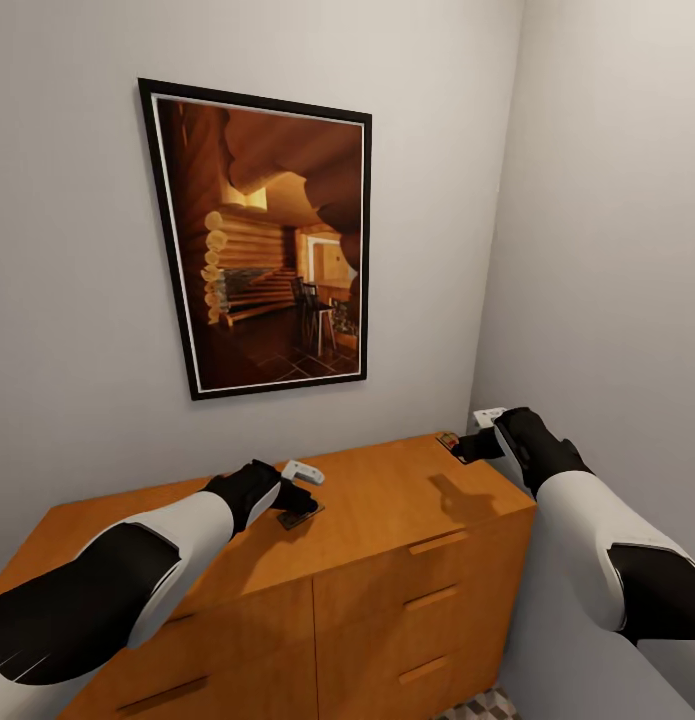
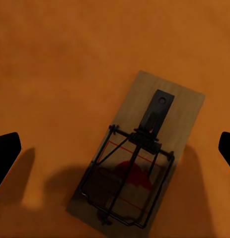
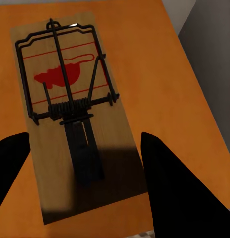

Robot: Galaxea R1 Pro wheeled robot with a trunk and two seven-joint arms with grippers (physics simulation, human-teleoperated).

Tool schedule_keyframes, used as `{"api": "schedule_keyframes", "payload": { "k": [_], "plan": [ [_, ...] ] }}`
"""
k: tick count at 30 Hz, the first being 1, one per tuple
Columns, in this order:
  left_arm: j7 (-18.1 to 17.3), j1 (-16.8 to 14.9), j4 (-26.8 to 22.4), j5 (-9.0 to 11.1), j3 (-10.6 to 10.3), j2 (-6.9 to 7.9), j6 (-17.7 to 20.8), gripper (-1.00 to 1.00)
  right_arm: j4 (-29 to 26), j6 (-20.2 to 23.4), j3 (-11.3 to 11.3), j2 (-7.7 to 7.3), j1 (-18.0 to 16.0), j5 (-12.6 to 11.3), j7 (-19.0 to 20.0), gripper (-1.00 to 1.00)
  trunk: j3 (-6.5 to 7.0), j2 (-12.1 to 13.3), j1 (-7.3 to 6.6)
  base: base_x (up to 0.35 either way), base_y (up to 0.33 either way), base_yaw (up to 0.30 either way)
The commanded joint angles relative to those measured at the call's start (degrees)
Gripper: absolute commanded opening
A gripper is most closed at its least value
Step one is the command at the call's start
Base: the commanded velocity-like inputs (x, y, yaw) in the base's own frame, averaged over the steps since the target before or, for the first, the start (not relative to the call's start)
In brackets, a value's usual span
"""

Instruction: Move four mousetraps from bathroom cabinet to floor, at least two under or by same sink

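Note:
The orange-brown cabinet (image 1: 387, 500) stands against the wall with two mousetraps on its top. One mousetrap (image 1: 299, 517) lies near the middle, and my left gripper (image 1: 297, 497) hovers just above it. In the left wrist view that mousetrap (image 2: 179, 106) lies flat below my left gripper (image 2: 119, 139), whose fingers stand wide apart. The other mousetrap (image 1: 448, 439) sits at the back right corner. My right gripper (image 1: 472, 447) is open there; in the right wrist view its fingers (image 3: 179, 188) straddle the near end of the trap (image 3: 65, 59). A strip of bathroom floor (image 1: 477, 708) shows below. The sink is out of view.
A large framed picture (image 1: 267, 240) hangs on the wall above the cabinet. The side wall (image 1: 607, 250) stands close to the cabinet's right end, forming a tight corner. Drawer fronts with bar handles (image 1: 437, 543) face me.

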Motion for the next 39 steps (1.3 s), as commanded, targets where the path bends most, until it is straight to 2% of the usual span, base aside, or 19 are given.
{"api": "schedule_keyframes", "payload": {
  "k": [1,39],
  "plan": [
    [0.0,0.0,-0.1,0.6,-0.5,-0.01,0.3,1.00,-0.1,0.2,-0.3,0.03,0.0,0.6,0.5,-1.00,-0.08,-0.1,0.01,0.000,0.000,0.000],
    [0.3,0.1,-0.7,0.4,-0.8,-0.43,0.2,1.00,-0.1,0.2,-0.4,0.03,0.0,0.7,0.5,-1.00,-0.08,-0.1,0.01,0.000,0.000,0.000]
  ]
}}
